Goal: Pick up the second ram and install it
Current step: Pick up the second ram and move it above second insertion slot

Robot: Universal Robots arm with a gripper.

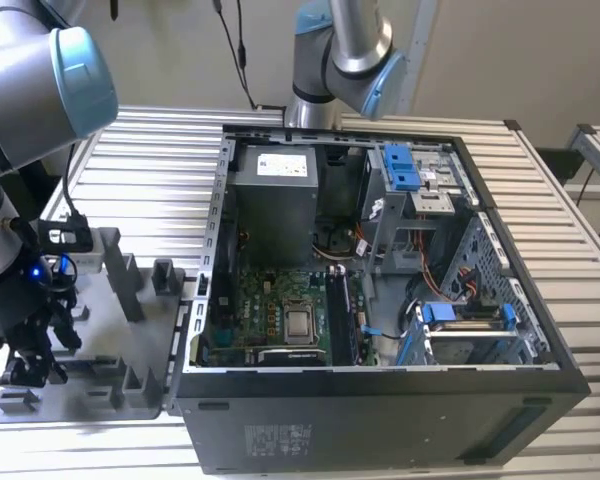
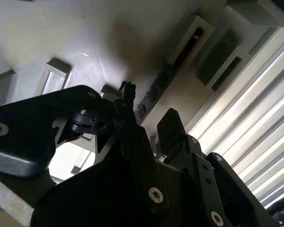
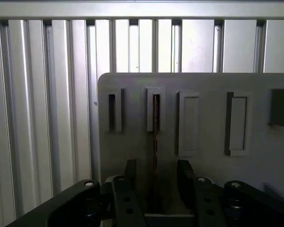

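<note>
- Blackish second ram (image 3: 155, 132) stands edge-on in a slot of the grey holder plate (image 3: 208, 82), its lower end hidden behind the gripper (image 3: 157, 165).
- Its fingers (image 3: 184, 172) spread, straddling the stick, gaps visible.
- Open computer case (image 1: 380, 425) sits toward the exterior view's right.

- You see the second ram (image 3: 155, 142) edge-on in the first wrist view: a thin, dark, straight strip.
- It stands on its long edge on the grey holder plate (image 3: 132, 142), with its far end seated in a slotted block (image 3: 149, 109).
- Its near end lies between the fingers of the gripper (image 3: 156, 172), with a gap on each side.
</note>
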